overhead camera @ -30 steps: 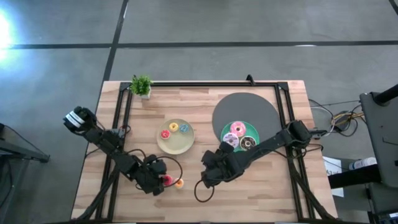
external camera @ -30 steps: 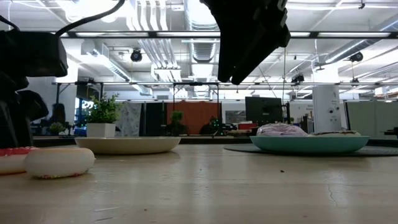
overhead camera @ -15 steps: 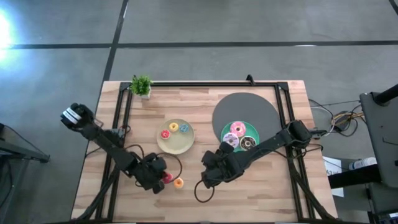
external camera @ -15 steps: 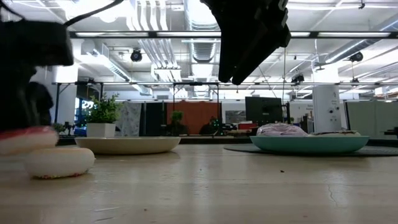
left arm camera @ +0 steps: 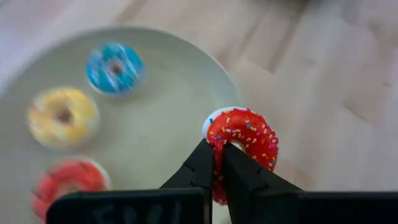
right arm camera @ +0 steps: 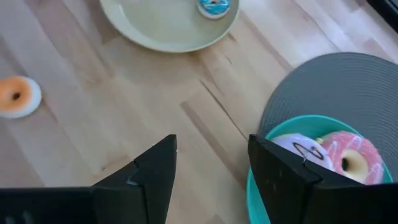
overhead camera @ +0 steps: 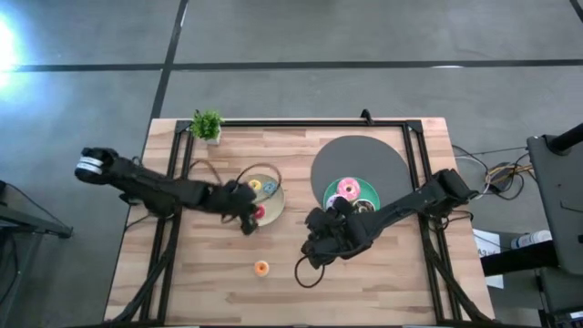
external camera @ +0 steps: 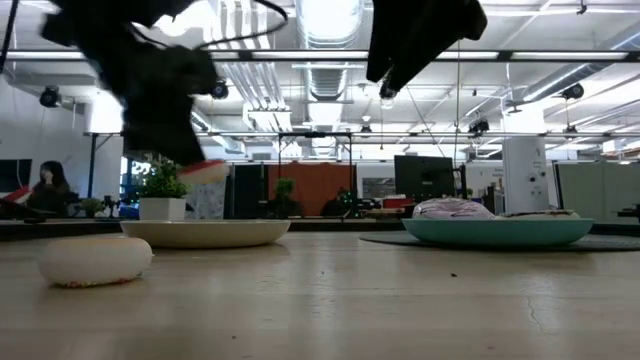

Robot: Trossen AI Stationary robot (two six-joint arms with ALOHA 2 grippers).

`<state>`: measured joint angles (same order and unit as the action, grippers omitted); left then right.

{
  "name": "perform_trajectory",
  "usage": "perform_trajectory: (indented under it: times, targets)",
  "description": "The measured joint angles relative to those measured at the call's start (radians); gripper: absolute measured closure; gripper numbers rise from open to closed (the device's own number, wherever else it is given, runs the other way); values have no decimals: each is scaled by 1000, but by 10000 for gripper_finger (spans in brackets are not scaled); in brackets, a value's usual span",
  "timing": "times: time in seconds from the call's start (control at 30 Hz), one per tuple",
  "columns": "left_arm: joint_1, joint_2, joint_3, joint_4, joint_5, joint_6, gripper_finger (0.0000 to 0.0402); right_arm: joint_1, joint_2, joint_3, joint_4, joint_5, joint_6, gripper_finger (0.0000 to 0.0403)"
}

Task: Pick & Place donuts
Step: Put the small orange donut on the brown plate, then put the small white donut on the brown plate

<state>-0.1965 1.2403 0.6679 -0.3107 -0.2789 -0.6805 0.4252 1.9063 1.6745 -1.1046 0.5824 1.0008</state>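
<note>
My left gripper (overhead camera: 249,219) is shut on a red mini donut (left arm camera: 244,135) above the near rim of the cream plate (overhead camera: 273,211). On that plate lie a blue (left arm camera: 115,66), a yellow (left arm camera: 62,116) and a second red mini donut (left arm camera: 69,180). An orange mini donut (overhead camera: 261,268) lies flat on the table nearer the front. My right gripper (right arm camera: 211,174) is open and empty, beside the teal plate (overhead camera: 373,193), which holds the pink (overhead camera: 347,189), white-lilac (right arm camera: 298,149) and chocolate (overhead camera: 363,209) donuts. My left gripper pinches the red mini donut by the part of its ring nearest the gripper (left arm camera: 231,142), between its two fingertips (left arm camera: 205,163). The donut is lifted clear above the cream plate's rim and is tilted, its sprinkled frosting (left arm camera: 252,134) turned toward the wrist camera.
A round grey mat (overhead camera: 360,159) lies under the teal plate at the far right. A small potted plant (overhead camera: 207,125) stands at the far left corner. A black frame (overhead camera: 301,123) runs along the table's edges. Bare wood lies at the front of the table.
My left gripper has lifted the red mini donut off the table near the orange one and carried it up and toward the far edge and the right, over the cream plate. The orange donut has stayed in place. My right gripper has shifted a little to the right.
</note>
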Motion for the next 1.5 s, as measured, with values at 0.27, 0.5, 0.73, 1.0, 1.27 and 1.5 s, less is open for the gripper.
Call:
perform_trajectory:
  times: [0.27,0.5,0.73,1.0,1.27,1.5]
  targets:
    - [197,193,125,-5,181,209,401,0,-24,-48,-21,20,44,212]
    - [218,322,181,-7,191,275,401,4,-24,-78,-21,16,78,214]
    - [263,385,256,-2,175,302,401,5,-24,-77,-22,20,65,214]
    - [278,427,267,-46,190,305,401,11,-24,-79,-23,20,61,214]
    - [277,412,268,-47,200,260,331,11,-24,-85,-24,21,46,214]
    - [275,326,270,-118,201,238,263,11,-24,-86,-22,21,46,214]
